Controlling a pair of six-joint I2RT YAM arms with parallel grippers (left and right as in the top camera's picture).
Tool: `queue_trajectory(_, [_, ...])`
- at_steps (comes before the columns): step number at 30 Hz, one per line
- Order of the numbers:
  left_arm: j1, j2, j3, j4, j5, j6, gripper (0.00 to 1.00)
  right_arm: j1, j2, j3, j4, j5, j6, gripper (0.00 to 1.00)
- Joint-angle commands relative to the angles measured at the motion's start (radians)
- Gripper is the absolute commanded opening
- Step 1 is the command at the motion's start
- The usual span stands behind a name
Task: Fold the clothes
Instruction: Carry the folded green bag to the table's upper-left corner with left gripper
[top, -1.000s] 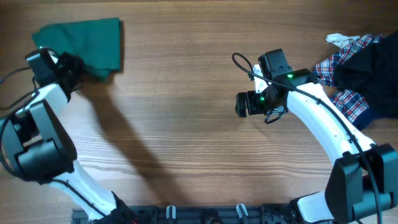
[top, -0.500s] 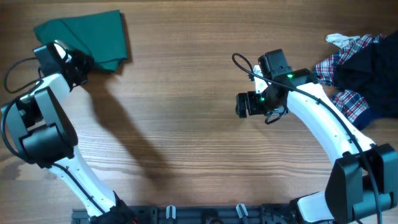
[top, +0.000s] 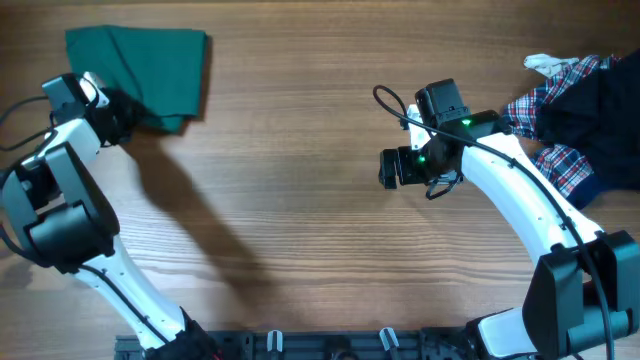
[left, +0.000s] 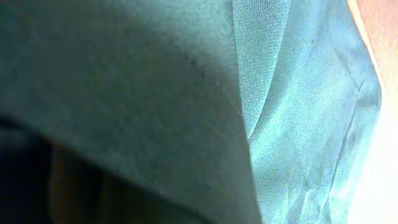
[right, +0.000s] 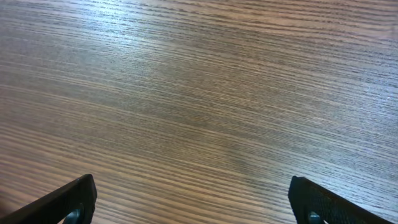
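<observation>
Wood-grain tabletop (top: 300, 250). Clothes (top: 150, 65) lie in a compact fold at 10 o'clock. Your left end effector (top: 125, 108) pinches their 7 o'clock corner. Right end effector (top: 388, 168) spread, idle toward 3 o'clock. Likely final placement; next, let go cleanly and press flat.

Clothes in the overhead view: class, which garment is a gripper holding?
The plain dark green garment at far left; the left gripper is shut on its edge. The plaid shirt and dark navy garment lie untouched at right.
</observation>
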Motion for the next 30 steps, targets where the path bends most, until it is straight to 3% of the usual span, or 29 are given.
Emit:
queue_trajectory(1, [-0.016, 0.022, -0.006, 0.078, -0.081, -0.124, 0.04, 0.004, -0.006, -0.006, -0.004, 0.007, -0.013, 1.00])
queue_trajectory(5, [-0.017, 0.022, -0.006, 0.149, -0.085, -0.224, 0.04, 0.004, -0.006, -0.006, -0.006, 0.007, -0.013, 1.00])
queue_trajectory(20, [-0.081, 0.024, 0.051, 0.188, -0.174, -0.253, 0.04, 0.004, -0.006, -0.006, -0.035, 0.007, 0.007, 1.00])
queue_trajectory(30, [-0.093, 0.048, 0.122, 0.121, -0.174, -0.245, 0.04, 0.004, -0.006, -0.006, -0.038, 0.007, 0.007, 1.00])
